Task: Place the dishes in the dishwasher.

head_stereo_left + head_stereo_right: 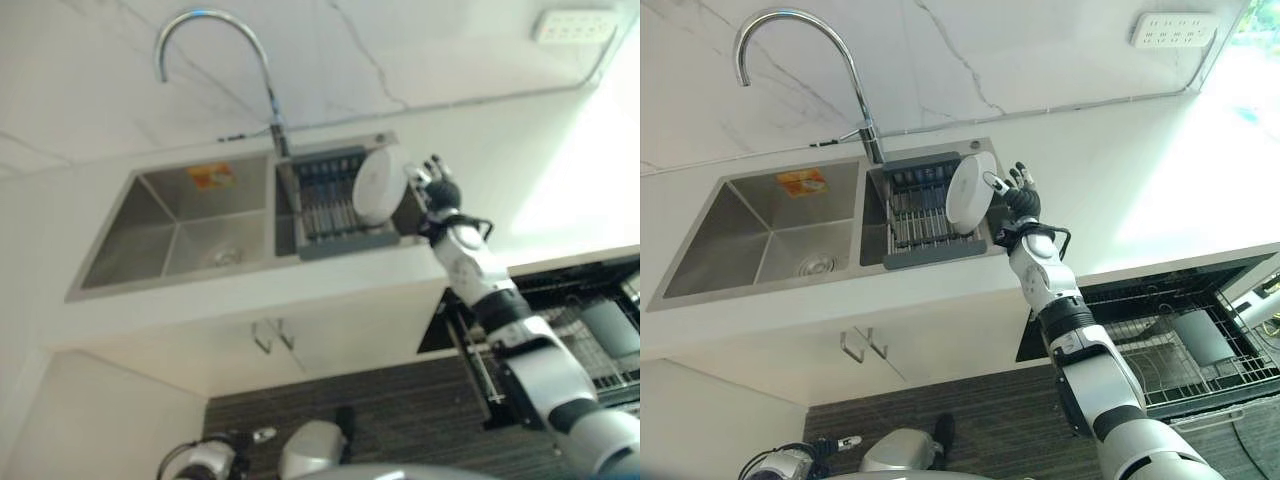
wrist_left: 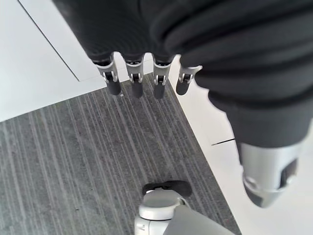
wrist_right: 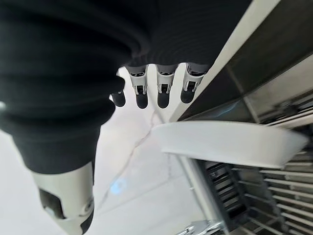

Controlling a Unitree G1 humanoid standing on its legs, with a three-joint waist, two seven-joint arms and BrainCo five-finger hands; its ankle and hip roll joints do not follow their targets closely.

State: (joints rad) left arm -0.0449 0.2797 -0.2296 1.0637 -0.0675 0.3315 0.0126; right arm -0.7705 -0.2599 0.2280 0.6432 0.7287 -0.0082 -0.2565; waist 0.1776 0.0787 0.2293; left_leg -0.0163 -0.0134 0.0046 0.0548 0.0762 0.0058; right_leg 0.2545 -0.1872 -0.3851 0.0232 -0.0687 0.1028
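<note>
A white round plate [image 1: 968, 192] stands on edge in the grey dish rack [image 1: 925, 218], which sits in the right basin of the steel sink. My right hand [image 1: 1020, 198] reaches up beside the plate's right rim, its fingers [image 3: 162, 94] straight and open. The right wrist view has the plate [image 3: 230, 143] just past the fingertips, with nothing held. To the lower right, the dishwasher [image 1: 1170, 345] stands open with its wire rack pulled out. My left hand [image 2: 134, 81] hangs low over the dark striped floor, fingers straight and empty.
The left sink basin [image 1: 770, 235] holds nothing, and a tall curved faucet [image 1: 790, 35] rises behind the sink. A grey dish [image 1: 1200, 335] lies in the dishwasher rack. White cabinet doors with handles [image 1: 862, 345] sit below the counter.
</note>
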